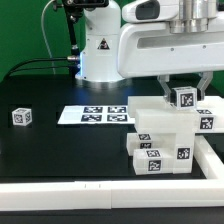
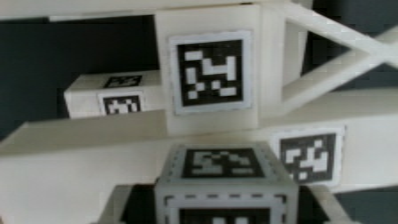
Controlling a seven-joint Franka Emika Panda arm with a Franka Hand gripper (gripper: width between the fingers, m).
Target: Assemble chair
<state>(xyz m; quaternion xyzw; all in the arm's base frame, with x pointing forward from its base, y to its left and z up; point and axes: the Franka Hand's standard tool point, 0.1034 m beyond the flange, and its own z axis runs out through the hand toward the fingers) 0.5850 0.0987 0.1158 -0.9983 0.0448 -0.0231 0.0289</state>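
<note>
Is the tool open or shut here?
Shut on a tagged chair piece: both views show it pinched between the jaws of the tool, above the chair.

A black bench (image 1: 60, 150) fills most of the exterior view in front of me. Near that view's left edge a small white cube (image 1: 22, 116) sits alone on the bench, with a black-and-white square tag on each face that shows. Well apart from it, just left of the exterior view's centre, lies the marker board (image 1: 95, 115) — a thin flat white strip carrying several printed square tags. A low white rail (image 1: 100, 190) runs along the bench's near edge and turns up the exterior view's right side. Farther back, black cables (image 1: 40, 63) curve across the bench — behind them the background is green.
</note>
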